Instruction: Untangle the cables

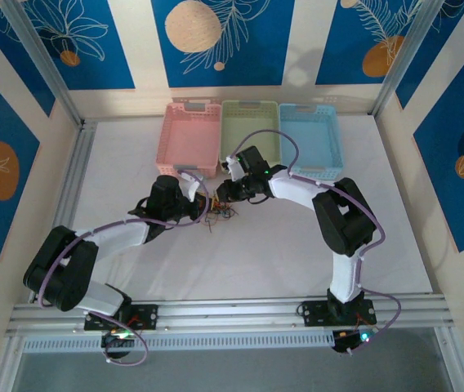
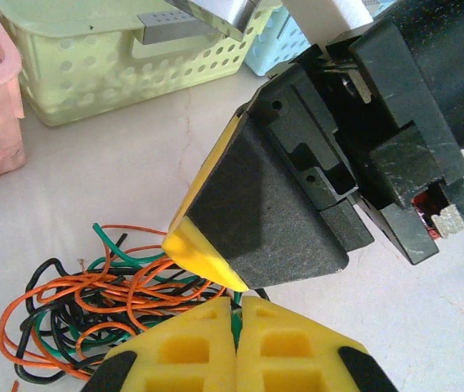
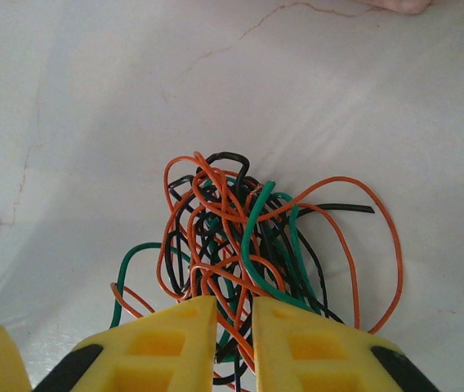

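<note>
White, hairline-cracked table (image 3: 93, 122), blue leaf-patterned walls (image 1: 256, 65). Left gripper (image 2: 236, 322) jaws shut, seemingly nipping the cables (image 3: 248, 237); right gripper (image 3: 234, 314) jaws narrowly apart, strands running between.

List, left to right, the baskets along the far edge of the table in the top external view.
pink basket → green basket → blue basket

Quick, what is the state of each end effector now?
Left end effector: closed, pinching a green strand of the cables.
Right end effector: slightly open, cable strands in the gap, not clamped.
</note>
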Tool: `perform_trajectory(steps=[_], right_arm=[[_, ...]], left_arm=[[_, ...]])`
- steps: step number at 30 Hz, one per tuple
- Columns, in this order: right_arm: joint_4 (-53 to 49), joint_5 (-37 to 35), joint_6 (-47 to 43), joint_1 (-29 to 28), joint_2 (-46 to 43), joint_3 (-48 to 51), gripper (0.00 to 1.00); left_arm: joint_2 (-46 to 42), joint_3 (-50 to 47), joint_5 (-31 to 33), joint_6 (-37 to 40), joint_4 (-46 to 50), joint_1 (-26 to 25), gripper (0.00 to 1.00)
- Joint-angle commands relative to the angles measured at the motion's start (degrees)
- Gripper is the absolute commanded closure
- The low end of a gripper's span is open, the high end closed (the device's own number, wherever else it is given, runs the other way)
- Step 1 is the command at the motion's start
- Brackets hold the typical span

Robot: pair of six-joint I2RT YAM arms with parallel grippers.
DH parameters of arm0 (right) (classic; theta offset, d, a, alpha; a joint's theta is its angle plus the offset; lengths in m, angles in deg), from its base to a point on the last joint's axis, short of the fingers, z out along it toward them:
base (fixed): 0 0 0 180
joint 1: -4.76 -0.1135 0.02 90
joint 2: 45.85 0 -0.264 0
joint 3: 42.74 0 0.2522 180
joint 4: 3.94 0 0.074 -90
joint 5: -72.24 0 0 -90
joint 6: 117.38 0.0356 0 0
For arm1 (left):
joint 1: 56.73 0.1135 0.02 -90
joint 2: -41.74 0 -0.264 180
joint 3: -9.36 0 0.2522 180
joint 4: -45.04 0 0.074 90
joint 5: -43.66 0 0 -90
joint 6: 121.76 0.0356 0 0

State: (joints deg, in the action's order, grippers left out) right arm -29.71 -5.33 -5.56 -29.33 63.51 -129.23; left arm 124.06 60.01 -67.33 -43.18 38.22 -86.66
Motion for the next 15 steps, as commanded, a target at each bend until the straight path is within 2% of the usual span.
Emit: perform_trajectory(steps=[1,4,7,8,11,15], right_arm=[[0.06,0.31,-0.64,-0.46,-0.57,-0.4,0.83],[1.69,-0.25,-0.53,-0.46,-2.03,1.17,0.82],[3.27,0.58,-0.16,-0.46,-3.12,2.37,0.54],[3.57,0.74,-0.05,-0.54,-3.25,2.52,0.5],[3.04,0.85,-0.14,-0.55,-2.73,2.1,0.48],[1.14,1.47,-0.69,-0.84,-1.2,0.27,0.54]], left_arm=[[-0.22,0.65,-1.42,0.94,-0.84,-0.36,1.0],[-0.15,0.66,-1.49,0.88,-0.78,-0.38,1.0],[-0.23,0.67,-1.42,0.92,-0.78,-0.32,1.0],[-0.22,0.66,-1.29,0.92,-0.76,-0.34,1.0],[-0.23,0.67,-1.41,0.9,-0.78,-0.37,1.0],[-0.23,0.71,-1.42,0.9,-0.78,-0.43,1.0]])
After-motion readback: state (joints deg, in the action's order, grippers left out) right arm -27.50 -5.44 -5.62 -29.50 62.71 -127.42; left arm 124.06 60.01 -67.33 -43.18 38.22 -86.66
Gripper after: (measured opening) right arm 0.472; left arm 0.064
